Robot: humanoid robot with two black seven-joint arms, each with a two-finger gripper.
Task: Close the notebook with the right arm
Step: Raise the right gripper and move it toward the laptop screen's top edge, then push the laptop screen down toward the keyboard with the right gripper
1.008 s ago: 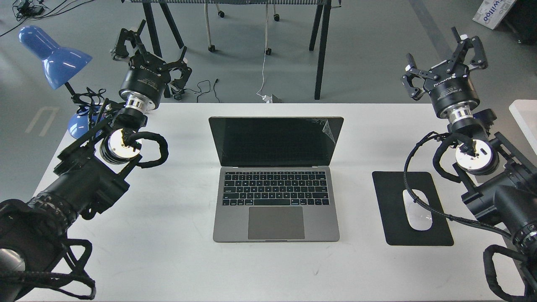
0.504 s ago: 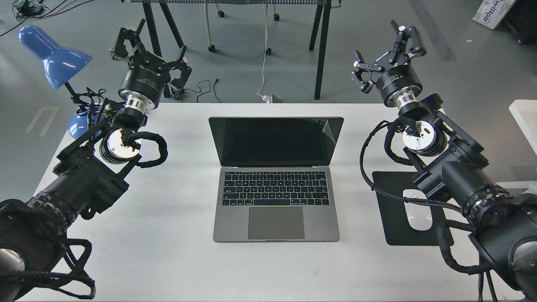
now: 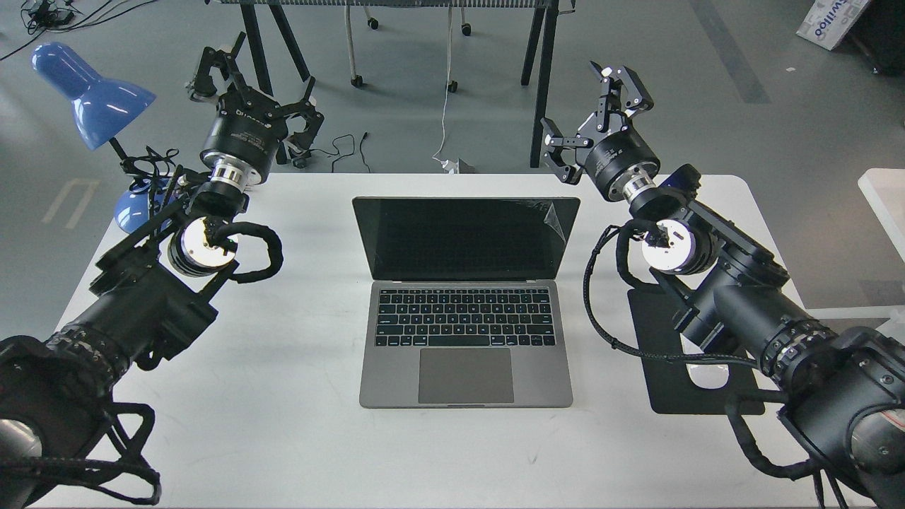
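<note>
A grey notebook computer lies open in the middle of the white table, its dark screen upright and facing me. My right gripper is open and empty, held above the table's far edge just beyond and right of the screen's top right corner, not touching it. My left gripper is open and empty, raised over the table's far left corner, well away from the notebook.
A black mouse pad with a white mouse, partly hidden by my right arm, lies right of the notebook. A blue desk lamp stands at the far left corner. Table legs and cables stand on the floor beyond.
My right arm has swung left from the table's far right side toward the notebook's screen; its gripper now sits near the screen's top right corner. The left arm and the notebook have not moved.
</note>
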